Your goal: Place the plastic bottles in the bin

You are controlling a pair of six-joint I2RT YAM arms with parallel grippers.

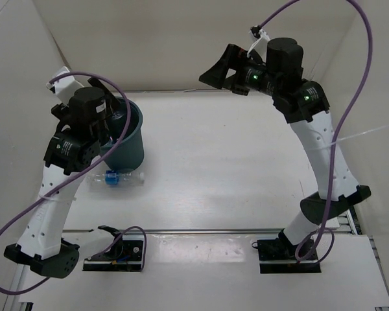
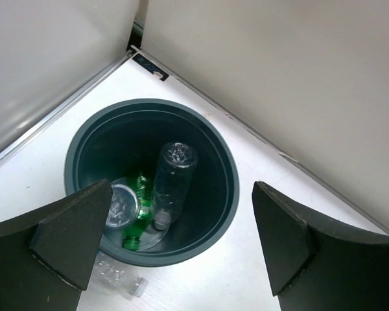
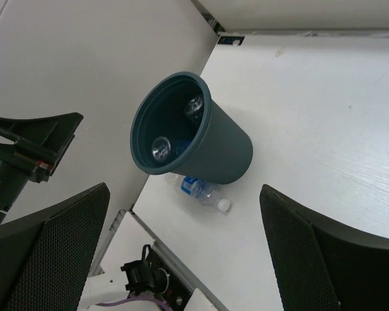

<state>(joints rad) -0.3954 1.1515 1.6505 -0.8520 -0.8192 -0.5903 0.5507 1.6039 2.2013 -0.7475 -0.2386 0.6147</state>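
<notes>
Top external view: found the bin point(image 1: 131, 150) upright in the far left corner of the white surface point(image 1: 233, 162), close to the left wall point(image 1: 19, 78) and the back wall point(image 1: 181, 39), with a narrow strip of surface between. Saw a broad stretch of surface running from the bin across to the right arm point(image 1: 324, 155).

Noted the left hand point(image 2: 181, 233) poised above the bin's mouth, jaws spread wide, released, gripping nothing. Counted inside a green bottle point(image 2: 137, 227), a tall clear bottle point(image 2: 173, 181) tilted on end, and a second clear bottle point(image 2: 120, 207) partly behind the left jaw.

Spotted a fourth bottle point(image 1: 117, 179) lying on its side just beside the bin's base, near side, with a blue label and white cap; print too small to read.

Found the right hand point(image 1: 215, 70) raised by the back wall, likewise released, holding nothing.
</notes>
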